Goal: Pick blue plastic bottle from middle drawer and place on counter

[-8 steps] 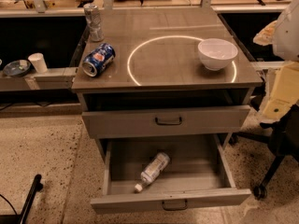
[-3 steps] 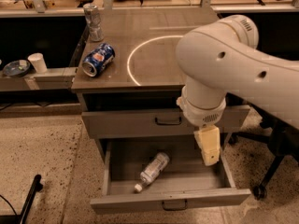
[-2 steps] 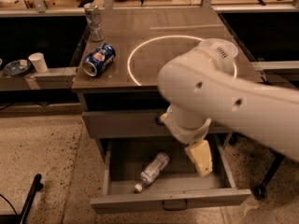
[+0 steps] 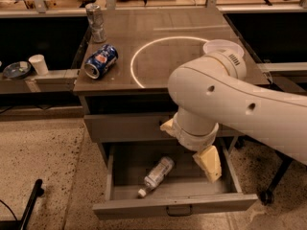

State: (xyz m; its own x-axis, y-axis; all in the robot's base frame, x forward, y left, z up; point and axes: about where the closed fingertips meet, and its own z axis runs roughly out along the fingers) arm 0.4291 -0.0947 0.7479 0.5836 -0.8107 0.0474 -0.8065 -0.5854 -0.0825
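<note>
The blue plastic bottle (image 4: pixel 156 175) lies on its side in the open middle drawer (image 4: pixel 175 206), white cap toward the front left. My gripper (image 4: pixel 188 152) hangs over the drawer's right half, just right of the bottle and above it, not touching it. Its two cream fingers are spread apart, one low over the drawer (image 4: pixel 208 163), one by the upper drawer front. It holds nothing. The big white arm hides the right part of the counter (image 4: pixel 158 37), whose bright circle shows in part.
A blue soda can (image 4: pixel 100 61) lies on the counter's left edge, with a silver can (image 4: pixel 96 22) upright behind it. A white bowl (image 4: pixel 223 47) sits at the counter's right. The upper drawer (image 4: pixel 124 126) is shut. A paper cup (image 4: pixel 38 63) and dish stand on the left shelf.
My arm has swung in from the right across the counter and come down over the open drawer. The gripper has moved left, closer to the bottle. The bottle has not moved.
</note>
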